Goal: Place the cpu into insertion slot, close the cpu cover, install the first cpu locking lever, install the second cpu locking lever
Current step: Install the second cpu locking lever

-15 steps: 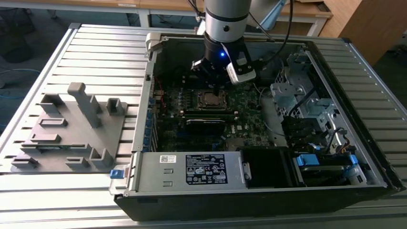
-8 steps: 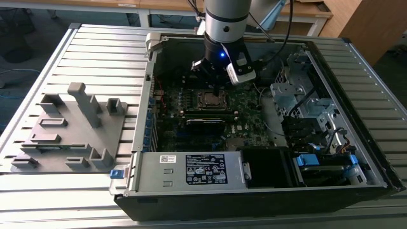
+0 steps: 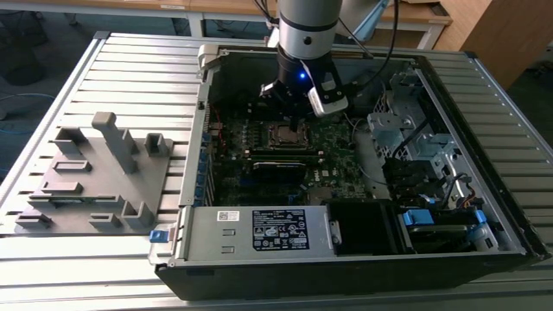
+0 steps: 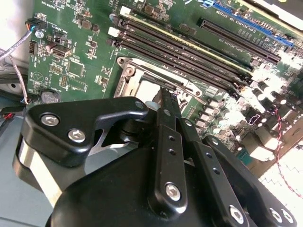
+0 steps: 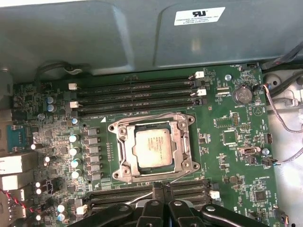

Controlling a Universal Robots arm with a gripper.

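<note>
Jaws pressed together and holding nothing, the gripper (image 4: 163,94) hovers beside the insertion slot (image 5: 152,147), cpu (image 5: 152,146) seated under the cpu cover (image 5: 182,142).

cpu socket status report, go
Black gripper shut, empty, poised at socket edge. Silver-grey square cpu seated in slot, silvery metal cover frame down around it. Nothing in the way.

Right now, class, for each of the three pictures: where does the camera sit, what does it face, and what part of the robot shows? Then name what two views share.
Exterior view: off the arm, above the open computer case, looking down; the arm and gripper hang over the insertion slot.
First wrist view: on the arm, facing the green circuit board squarely; the cpu sits in the slot under the cpu cover.
Second wrist view: on the arm, looking obliquely along the gripper to the slot.
Shared: both wrist views show slot and memory strips.
</note>
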